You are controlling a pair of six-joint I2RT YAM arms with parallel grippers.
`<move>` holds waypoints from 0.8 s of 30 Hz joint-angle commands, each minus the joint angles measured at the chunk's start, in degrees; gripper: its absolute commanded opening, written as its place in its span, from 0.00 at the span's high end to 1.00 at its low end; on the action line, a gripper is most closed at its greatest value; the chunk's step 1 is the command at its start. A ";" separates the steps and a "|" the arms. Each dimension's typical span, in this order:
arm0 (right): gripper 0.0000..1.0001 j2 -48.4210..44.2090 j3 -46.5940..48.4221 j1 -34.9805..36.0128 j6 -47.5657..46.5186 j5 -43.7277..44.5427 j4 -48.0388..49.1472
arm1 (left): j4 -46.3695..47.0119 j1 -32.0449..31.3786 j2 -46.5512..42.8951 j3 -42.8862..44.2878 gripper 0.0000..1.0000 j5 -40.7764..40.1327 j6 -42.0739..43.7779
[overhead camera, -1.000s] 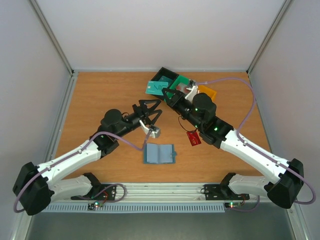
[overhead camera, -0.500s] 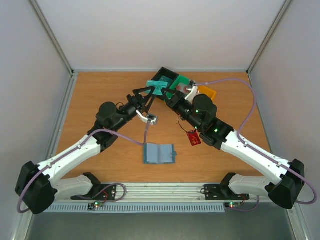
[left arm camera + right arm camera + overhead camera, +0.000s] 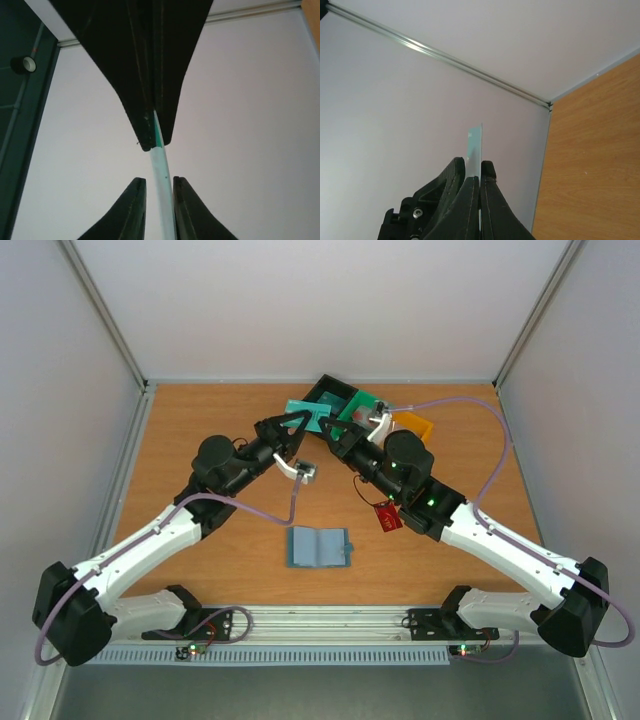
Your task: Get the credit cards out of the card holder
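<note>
Teal card is held in the air twd the back of the table, pinched flat btwn the pressed-together fingers of R gripper. L gripper straddles its other end, nearly closed, with a sliver of gap on one side; can't tell if it bites. Card is prob light, stiff and slick, so clamp the flat faces deep, not a corner, or it'll pivot. Card holder lies open near the front w/ nothing touching it. Red card lies flat under the R arm.
</note>
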 commanded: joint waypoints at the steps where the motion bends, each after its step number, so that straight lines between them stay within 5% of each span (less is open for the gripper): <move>1: 0.99 0.16 0.48 0.50 -0.11 -0.63 2.16 | -0.26 0.16 -0.30 1.32 0.96 -1.05 0.36; 4: 0.92 -0.29 0.71 0.46 -2.18 -1.22 1.44 | 0.45 0.19 -1.25 -0.69 1.00 -0.17 0.87; 7: 0.61 -1.82 2.23 0.19 -8.54 -2.99 -2.89 | 1.01 0.16 -2.32 -2.26 1.00 0.92 -0.05; 9: 0.44 -3.95 3.56 -1.41 -15.40 -6.79 -7.60 | 1.10 0.22 -3.79 -3.23 1.00 2.41 -3.31; 12: 0.37 -8.91 5.70 -6.44 -33.92 -19.48 -14.75 | -10.02 -0.11 -8.74 -0.51 1.00 5.21 -14.19; 14: 0.35 -11.76 8.34 -8.88 -48.62 -30.09 -21.93 | -29.23 0.04 -11.44 6.51 1.00 8.91 -32.46; 17: 0.30 -13.35 14.95 -9.28 -63.72 -43.16 -36.24 | -40.49 0.03 -12.59 11.19 1.00 16.21 -57.11; 21: 0.30 -13.85 20.04 -9.42 -71.51 -50.26 -45.13 | -38.49 0.19 -14.36 11.44 1.00 27.59 -91.82; 24: 0.29 -13.86 20.13 -9.48 -70.33 -56.21 -42.67 | -23.38 0.28 -15.41 8.20 1.00 35.53 -111.14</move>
